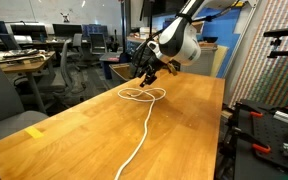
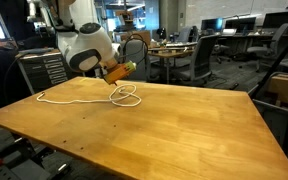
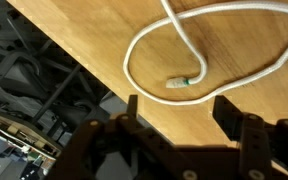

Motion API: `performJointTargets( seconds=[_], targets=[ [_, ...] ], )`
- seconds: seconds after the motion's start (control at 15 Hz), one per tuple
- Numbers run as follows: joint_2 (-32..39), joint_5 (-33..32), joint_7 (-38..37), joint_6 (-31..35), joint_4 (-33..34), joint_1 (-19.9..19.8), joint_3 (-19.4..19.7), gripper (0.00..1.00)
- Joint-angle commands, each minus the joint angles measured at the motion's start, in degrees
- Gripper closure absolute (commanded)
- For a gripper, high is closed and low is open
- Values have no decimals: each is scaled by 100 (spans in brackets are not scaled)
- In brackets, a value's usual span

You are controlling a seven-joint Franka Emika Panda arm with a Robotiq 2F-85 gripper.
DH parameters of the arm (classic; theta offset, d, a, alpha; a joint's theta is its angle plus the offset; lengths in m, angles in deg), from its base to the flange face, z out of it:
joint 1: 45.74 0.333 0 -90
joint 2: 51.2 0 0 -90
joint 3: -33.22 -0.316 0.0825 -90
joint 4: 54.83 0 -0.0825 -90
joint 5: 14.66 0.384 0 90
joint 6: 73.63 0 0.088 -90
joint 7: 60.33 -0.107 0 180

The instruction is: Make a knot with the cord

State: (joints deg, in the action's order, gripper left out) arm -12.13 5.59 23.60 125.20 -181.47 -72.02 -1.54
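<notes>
Cord: thin, white, limp, lying slack on the wooden tabletop. In both exterior views it is gathered into a couple of overlapping loops, upper centre of the frame in one, left of centre in the other. One long strand runs from the loops down to the bottom edge of the frame. Whether the loops are actually crossed into a knot or only laid over one another, cannot tell at this size. Wrist view: a single open loop curls across the upper middle, its white tip lying inside at frame centre. Handling judgement: very light and fully soft, so it will hold no shape, will drag and slide on the smooth wood, and the loops could shift at any brush. Best taken near the tip or on a single strand clear of the crossings, pinched from above. End effector hangs just above the loops at the far side of the tabletop. In the wrist view its fingers stand spread along the bottom of the frame with nothing between them. The tip lies just above that gap, apart from both fingers, and no part of the cord is held
</notes>
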Motion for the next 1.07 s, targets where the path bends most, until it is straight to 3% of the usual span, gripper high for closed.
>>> performJointTargets(
  seconds=[0.0,0.13,0.2,0.27,0.33,0.4,0.6,0.67,1.0],
  targets=[
    [226,-325,41,243,140,-291,-244,0],
    [205,-365,48,232,128,-280,-202,0],
    [-173,-1301,-1084,80,-9,366,750,0],
    [-423,-1080,-912,-34,-55,713,1207,0],
    [-106,-1884,-1614,25,-11,440,973,0],
    [-130,-2147,-1873,25,2,615,1262,0],
    [-92,-2601,-2348,39,-4,663,1375,0],
    [-316,-2470,-2272,-175,-90,862,1667,0],
    [-1248,-3205,-2488,-2164,-35,1798,3372,0]
  ],
)
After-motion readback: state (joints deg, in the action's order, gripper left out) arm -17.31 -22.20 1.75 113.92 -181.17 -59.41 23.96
